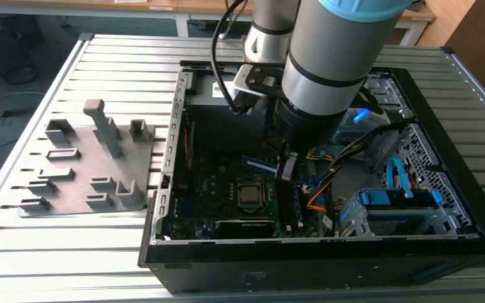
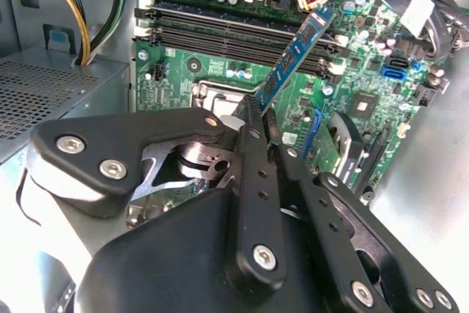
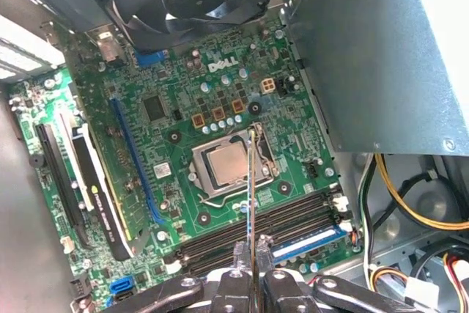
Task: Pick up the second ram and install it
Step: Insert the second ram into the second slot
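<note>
Two black fingers (image 2: 249, 174) of the tool (image 2: 258, 111) are squeezed tight on the second ram (image 2: 297, 56), one on each flat side. The blue-green stick pokes out past the fingertips, over the memory slots (image 2: 220, 34). It points across the slots, not along them, and it is not pushed into any slot. We cannot tell how high it hangs over the slots.

In the first wrist view we see the second ram (image 3: 251, 196) from its thin edge, like a line coming out of the tool (image 3: 255, 265). On one long side of the slots (image 3: 242, 236) lies the flat, low processor socket (image 3: 223, 166), so there is open room there. Near one end of the slots the grey power box (image 3: 381, 56) stands close, and cables (image 3: 410, 203) hang just past that end.

One blue strip (image 3: 308, 243) lies among the slots at that end. It is a stick, not a bare slot. The tool's black body hides the near part of the second ram.

In the exterior view the tool stands in front of part of the slots, but we can still make out the rest there. The case (image 1: 175, 126) walls rise all around the slots, and the case sits on the ribbed worktop (image 1: 116, 57).
</note>
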